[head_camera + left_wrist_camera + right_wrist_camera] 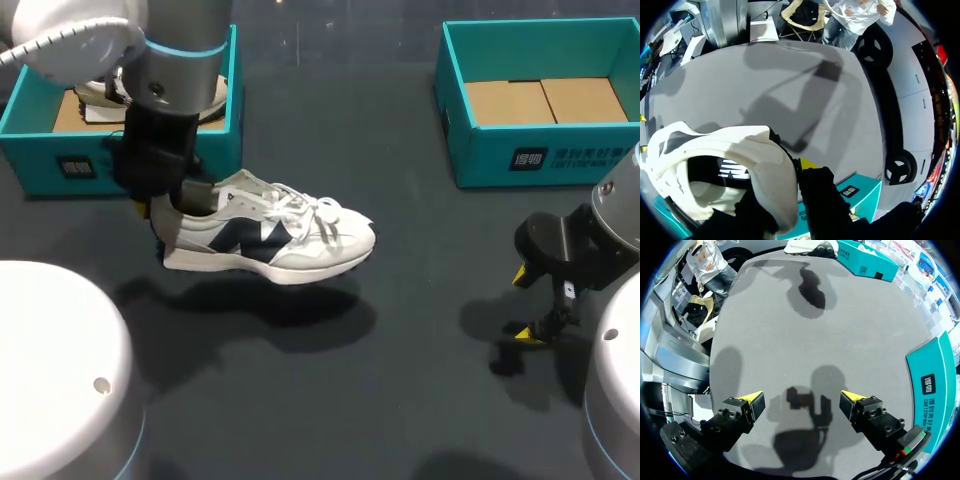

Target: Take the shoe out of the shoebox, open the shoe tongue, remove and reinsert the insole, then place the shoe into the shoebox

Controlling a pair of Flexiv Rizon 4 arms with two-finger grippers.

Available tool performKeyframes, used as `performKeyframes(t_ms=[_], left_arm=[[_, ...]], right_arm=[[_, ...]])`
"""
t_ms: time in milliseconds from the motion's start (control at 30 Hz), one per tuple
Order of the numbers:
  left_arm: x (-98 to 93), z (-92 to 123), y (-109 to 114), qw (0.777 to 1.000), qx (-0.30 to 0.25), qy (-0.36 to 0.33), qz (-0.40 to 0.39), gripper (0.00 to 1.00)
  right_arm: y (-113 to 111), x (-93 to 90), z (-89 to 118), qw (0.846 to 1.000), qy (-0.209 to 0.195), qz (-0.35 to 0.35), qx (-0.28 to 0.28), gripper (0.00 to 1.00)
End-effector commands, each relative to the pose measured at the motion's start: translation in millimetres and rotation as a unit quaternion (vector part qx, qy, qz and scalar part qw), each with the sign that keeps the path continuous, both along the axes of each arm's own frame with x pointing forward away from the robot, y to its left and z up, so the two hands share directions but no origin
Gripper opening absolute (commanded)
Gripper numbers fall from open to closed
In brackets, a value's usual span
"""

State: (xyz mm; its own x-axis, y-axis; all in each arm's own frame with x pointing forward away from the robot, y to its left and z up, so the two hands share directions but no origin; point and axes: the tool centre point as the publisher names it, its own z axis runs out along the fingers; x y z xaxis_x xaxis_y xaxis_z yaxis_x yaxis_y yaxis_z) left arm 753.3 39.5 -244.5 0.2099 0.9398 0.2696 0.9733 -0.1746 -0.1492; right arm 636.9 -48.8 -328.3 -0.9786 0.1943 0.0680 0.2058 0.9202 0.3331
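My left gripper covers part of the heel of the shoe (280,240) in the head view. At the wrist only one yellow fingertip (809,164) shows beside the heel, the other hidden behind it. The right shoebox (480,155) runs off the edge.

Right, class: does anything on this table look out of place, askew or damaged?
Only the white shoe: it hangs clear of the table, shadow beneath, pinched at the heel by the left tool. Nothing looks spilled or damaged.
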Motion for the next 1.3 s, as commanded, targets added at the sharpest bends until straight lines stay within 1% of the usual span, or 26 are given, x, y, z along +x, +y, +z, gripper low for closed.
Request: performKeyframes(t_ms=[33,167,267,633,733,933,1133,1300], left_arm=[[-0.8,-16.2,-26.6,1.000,0.017,0.000,-0.010,0.00],[-1.1,-27.9,-47.9,1.000,0.025,-0.002,-0.014,0.00],[-1.6,-36.5,-61.7,0.999,0.032,0.014,-0.018,0.00],[-1.6,-36.5,-61.7,0.999,0.032,0.014,-0.018,0.00],[-3.7,-45.0,-73.2,0.999,0.028,0.018,-0.012,0.00],[-18.2,-65.5,-94.6,1.000,0.027,0.000,-0.016,0.00],[-23.4,-87.3,-115.9,0.999,0.031,-0.007,-0.005,0.00],[-28.1,-102.5,-125.9,0.999,0.036,-0.008,-0.002,0.00]], right_arm=[[-0.7,-2.5,0.4,1.000,-0.002,0.000,-0.001,1.00],[-0.7,-2.5,0.4,1.000,-0.002,0.000,-0.001,1.00],[-0.7,-2.5,0.4,1.000,-0.002,0.000,-0.001,1.00],[-0.7,-2.5,0.4,1.000,-0.002,0.000,-0.001,1.00],[-0.7,-2.5,0.4,1.000,-0.002,0.000,-0.001,1.00],[-0.7,-2.5,0.4,1.000,-0.002,0.000,-0.001,1.00],[-0.7,-2.5,0.4,1.000,-0.002,0.000,-0.001,1.00],[-0.7,-2.5,0.4,1.000,-0.002,0.000,-0.001,1.00]])
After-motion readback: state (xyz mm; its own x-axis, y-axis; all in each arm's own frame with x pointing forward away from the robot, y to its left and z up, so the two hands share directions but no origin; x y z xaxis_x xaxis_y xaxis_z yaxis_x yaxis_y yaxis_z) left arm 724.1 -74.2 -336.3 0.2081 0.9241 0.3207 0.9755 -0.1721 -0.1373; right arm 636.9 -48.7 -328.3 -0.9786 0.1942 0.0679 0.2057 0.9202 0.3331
